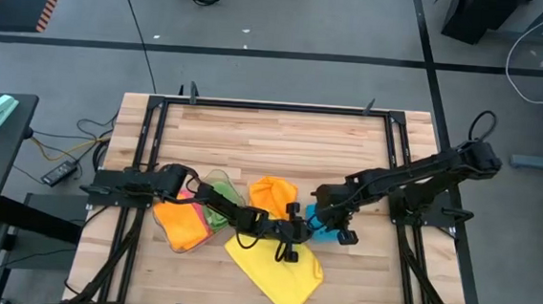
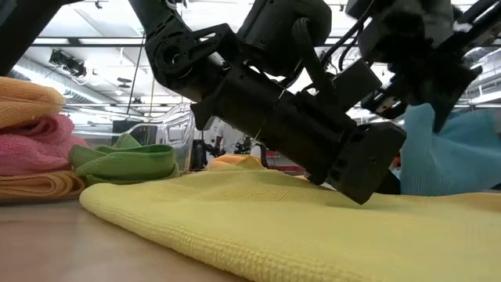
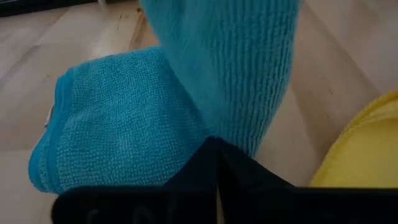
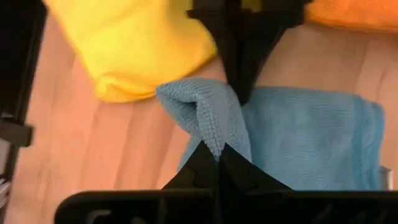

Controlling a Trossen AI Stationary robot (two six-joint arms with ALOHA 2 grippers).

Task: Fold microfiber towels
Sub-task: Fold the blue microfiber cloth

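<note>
Blue microfiber towel (image 4: 298,140) is being pinched by both the left pincer (image 1: 296,232) and right pincer (image 1: 324,216) beside a yellow microfiber towel (image 1: 273,272).

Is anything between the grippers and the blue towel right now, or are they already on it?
Nothing visible stands between them. The right gripper is shut on a raised fold of the blue towel, and the left gripper is shut on the same fold from the opposite side. The yellow towel lies beside it.

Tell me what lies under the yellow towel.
The bare wooden table shows around the yellow towel. The left end effector rests on top. Anything beneath the towel is covered.
</note>
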